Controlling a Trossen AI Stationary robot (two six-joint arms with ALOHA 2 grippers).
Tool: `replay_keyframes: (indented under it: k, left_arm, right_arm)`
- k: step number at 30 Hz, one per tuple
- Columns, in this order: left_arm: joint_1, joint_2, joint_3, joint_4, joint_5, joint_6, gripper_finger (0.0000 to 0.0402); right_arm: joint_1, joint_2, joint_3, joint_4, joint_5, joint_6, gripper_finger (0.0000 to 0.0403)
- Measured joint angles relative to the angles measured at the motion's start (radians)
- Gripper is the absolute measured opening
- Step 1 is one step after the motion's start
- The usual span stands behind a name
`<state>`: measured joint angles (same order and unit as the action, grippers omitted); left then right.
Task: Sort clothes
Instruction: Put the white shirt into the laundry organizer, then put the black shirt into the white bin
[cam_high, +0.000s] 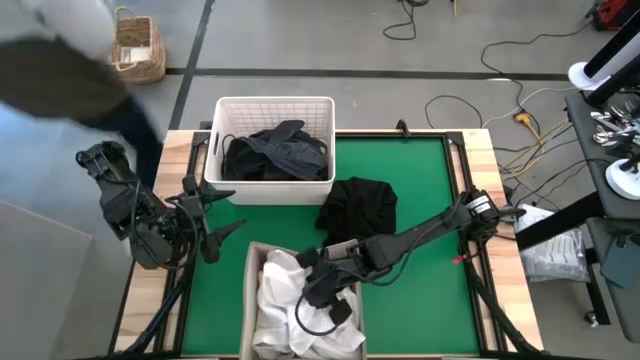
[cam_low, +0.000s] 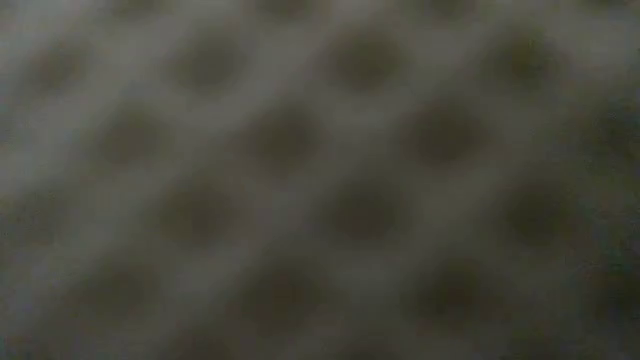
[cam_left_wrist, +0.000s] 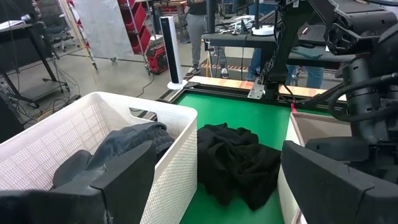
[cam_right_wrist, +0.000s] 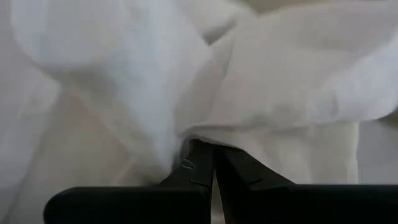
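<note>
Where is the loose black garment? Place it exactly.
High view: the black garment lies on the green mat, just right of the white basket, behind the beige bin.

Dark grey-green clothes (cam_high: 272, 152) lie crumpled in the white basket (cam_high: 215, 140) at the mat's far edge. 1 black garment (cam_high: 358, 207) sits bunched on the green mat (cam_high: 420, 170), just beside the basket's right near corner. White clothes (cam_high: 285, 300) fill the beige bin (cam_high: 250, 262) at the near edge.

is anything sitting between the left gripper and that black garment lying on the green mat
Nothing visible blocks it. The open left gripper hangs beside the white basket, and bare green mat runs from it to the black garment.
</note>
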<state>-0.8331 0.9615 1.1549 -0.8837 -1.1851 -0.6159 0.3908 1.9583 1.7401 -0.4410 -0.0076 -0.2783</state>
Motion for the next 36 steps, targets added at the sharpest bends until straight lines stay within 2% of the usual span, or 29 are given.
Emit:
replay_keyframes:
  k: [8,19,28,36]
  left_arm:
    - [0.0,0.0,0.0,0.0,0.0,0.0,0.032]
    - [0.0,0.0,0.0,0.0,0.0,-0.007,0.032]
    - [0.0,0.0,0.0,0.0,0.0,-0.007,0.032]
    - [0.0,0.0,0.0,0.0,0.0,-0.007,0.032]
  right_arm:
    - [0.008,0.0,-0.003,-0.078,0.087,0.045,0.0009]
    - [0.034,0.0,0.097,-0.105,0.191,-0.042,0.0009]
    - [0.038,0.0,0.24,-0.331,0.319,-0.02,0.0018]
    - [0.031,-0.004,0.346,-0.542,0.378,-0.047,0.0021]
